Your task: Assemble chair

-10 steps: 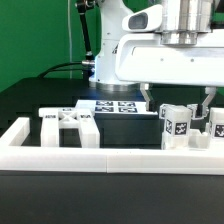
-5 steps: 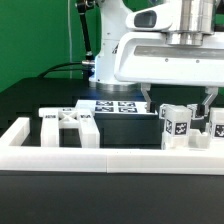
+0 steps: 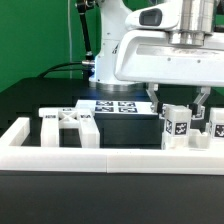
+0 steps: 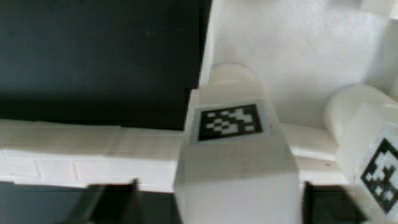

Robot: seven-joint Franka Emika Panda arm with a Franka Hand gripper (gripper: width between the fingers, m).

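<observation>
One tagged leg (image 3: 177,125) inside spread end effector (image 3: 180,106), second leg (image 3: 216,125) just beside, white rail (image 3: 110,157) near

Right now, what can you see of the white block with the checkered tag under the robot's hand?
This chair part is a blocky white piece, plastic-looking, upright behind the border rail, which hides its base. A black-and-white square tag is on its front. The hand straddles it, one finger each side; contact is unclear.
</observation>
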